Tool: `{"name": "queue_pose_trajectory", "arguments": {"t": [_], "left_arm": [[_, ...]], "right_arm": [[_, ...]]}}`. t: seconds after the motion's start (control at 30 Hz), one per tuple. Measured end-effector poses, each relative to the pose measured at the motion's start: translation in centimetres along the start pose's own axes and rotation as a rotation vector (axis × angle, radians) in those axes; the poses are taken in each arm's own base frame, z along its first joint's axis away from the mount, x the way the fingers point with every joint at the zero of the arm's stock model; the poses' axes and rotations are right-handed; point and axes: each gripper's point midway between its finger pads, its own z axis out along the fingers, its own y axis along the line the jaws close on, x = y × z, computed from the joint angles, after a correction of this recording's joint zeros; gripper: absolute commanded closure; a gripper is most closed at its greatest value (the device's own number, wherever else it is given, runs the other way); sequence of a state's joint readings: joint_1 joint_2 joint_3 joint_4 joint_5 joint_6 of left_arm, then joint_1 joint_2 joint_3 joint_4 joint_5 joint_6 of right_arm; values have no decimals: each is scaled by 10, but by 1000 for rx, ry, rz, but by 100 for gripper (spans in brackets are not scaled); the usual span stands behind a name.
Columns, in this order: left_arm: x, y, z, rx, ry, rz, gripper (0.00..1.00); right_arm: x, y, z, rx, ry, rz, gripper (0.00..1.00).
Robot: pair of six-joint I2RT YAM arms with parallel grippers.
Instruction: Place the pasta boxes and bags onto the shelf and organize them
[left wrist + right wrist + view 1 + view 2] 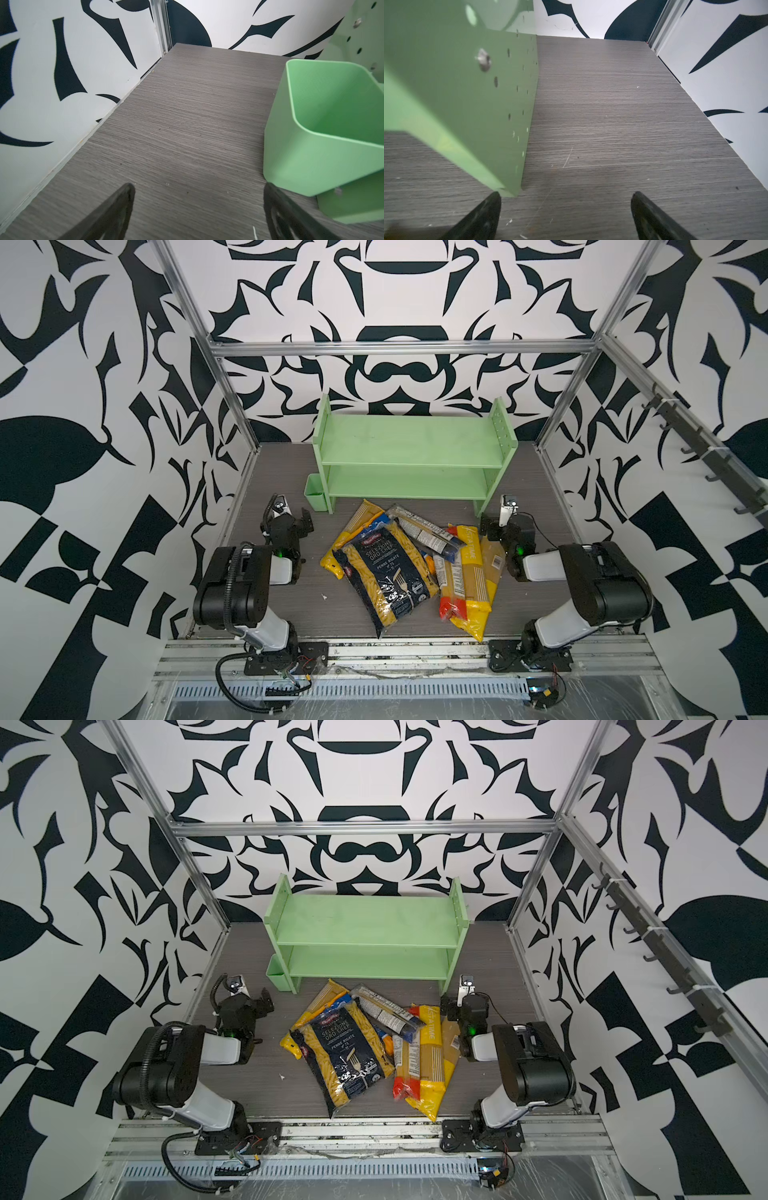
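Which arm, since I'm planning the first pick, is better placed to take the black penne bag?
Left, probably. The black penne bag lies on the pile's left side, nearer the left gripper; the right gripper would have to reach over the spaghetti packs. Both stand open and empty.

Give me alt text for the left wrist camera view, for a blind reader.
The left end effector stands wide open and empty over the grey wood-grain tabletop. A small pale green plastic cup sits beside the hole-dotted side panel of the pale green shelf, black-and-white patterned wall behind.
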State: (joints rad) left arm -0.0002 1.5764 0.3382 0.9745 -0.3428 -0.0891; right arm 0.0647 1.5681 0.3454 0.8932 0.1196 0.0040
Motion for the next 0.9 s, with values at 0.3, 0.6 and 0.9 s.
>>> {"name": "queue_pose_trajectory", "arguments": {"t": [0.3,0.6,0.9], "left_arm": [[0,0,0,0,0,0,1],[3,0,0,-1,13,3,1],[5,-1,0,5,20,5,1]], "right_arm": [[0,1,0,-5,0,0,0],[1,1,0,-5,2,0,0],[0,1,0,-8,2,0,0]]}}
